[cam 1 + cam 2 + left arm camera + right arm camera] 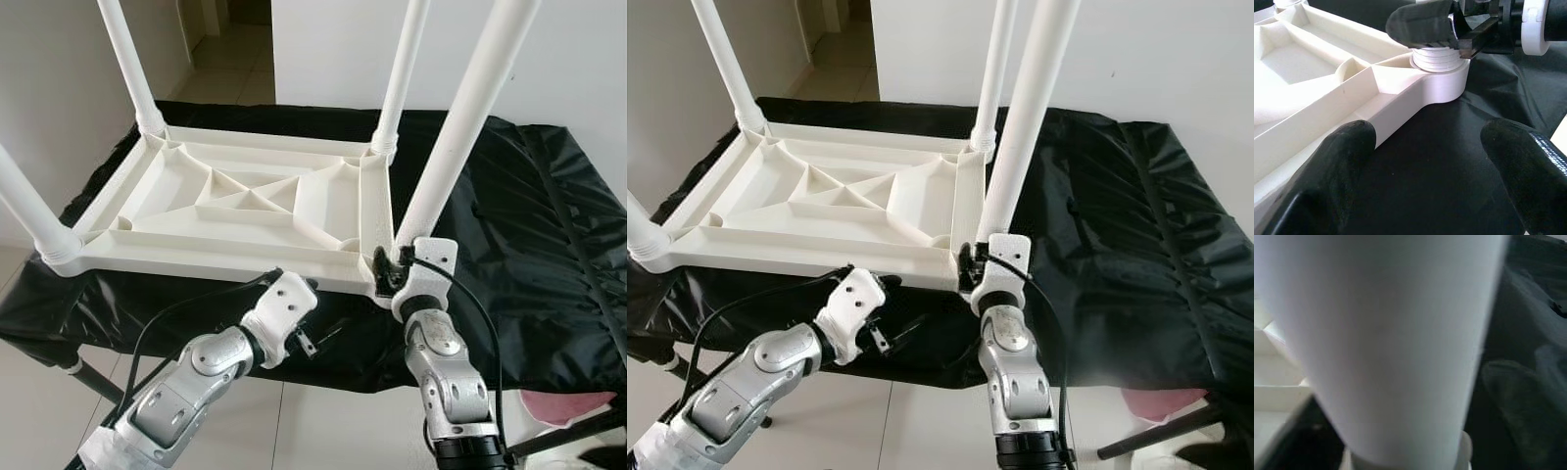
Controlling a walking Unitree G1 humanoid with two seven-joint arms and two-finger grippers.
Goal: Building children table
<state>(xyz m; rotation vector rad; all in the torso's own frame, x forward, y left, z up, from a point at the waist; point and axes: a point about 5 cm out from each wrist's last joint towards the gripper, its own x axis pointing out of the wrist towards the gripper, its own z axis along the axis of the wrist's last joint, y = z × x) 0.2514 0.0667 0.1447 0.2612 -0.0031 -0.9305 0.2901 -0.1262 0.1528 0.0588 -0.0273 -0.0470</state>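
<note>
A white plastic children's table top [235,211] lies upside down on a surface draped in black cloth [519,225], its ribbed underside facing up and four white legs rising from its corners. At the far left the near left leg [24,211] stands in its corner socket, and behind it the far left leg [127,64] rises from the back corner. Below the table's near edge, the left gripper [1425,142] hovers just in front of the rim, its two black fingers [1327,166] spread apart with nothing between them; through the left wrist camera one finger sits beside the white rim and the other over the black cloth, both pointing toward the near right corner socket [1442,81]. Farther right, the far right leg [402,73] stands at the back corner. The near right leg [465,117] leans up out of the near right corner, its threaded end seated in the socket. The right gripper [387,269] is at the very base of this leg, its fingers open around it just above the socket, with the silver right arm [446,377] reaching up from below. In the right wrist camera the leg is a pale blurred column close to the lens.
</note>
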